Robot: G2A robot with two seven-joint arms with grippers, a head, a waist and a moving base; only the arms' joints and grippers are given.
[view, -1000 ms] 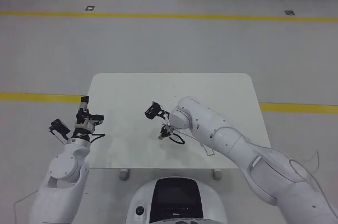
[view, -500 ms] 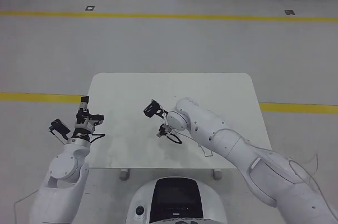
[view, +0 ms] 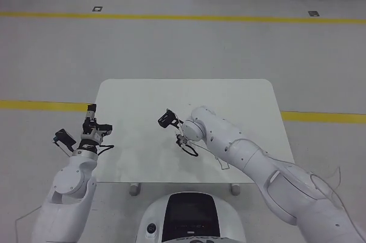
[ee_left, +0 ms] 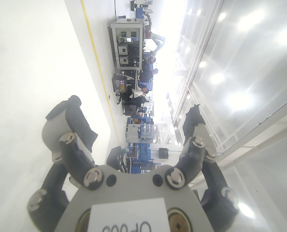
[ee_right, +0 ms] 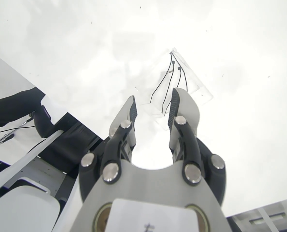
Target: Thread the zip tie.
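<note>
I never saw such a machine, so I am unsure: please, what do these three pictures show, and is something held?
This is a robot with two arms at a white table. One picture looks down from above the arms; the other two come from a camera on each wrist. Each arm ends in a two-fingered tool. The left tool is open and empty, by the table's edge. The right tool, also open, points at black zip ties lying in a clear bag on the table. Nothing is held.

My left gripper (ee_left: pixel 133 103) points forward, fingers spread wide; my right gripper (ee_right: pixel 153 97) aims downward, fingers parted, arm bent inward.
</note>
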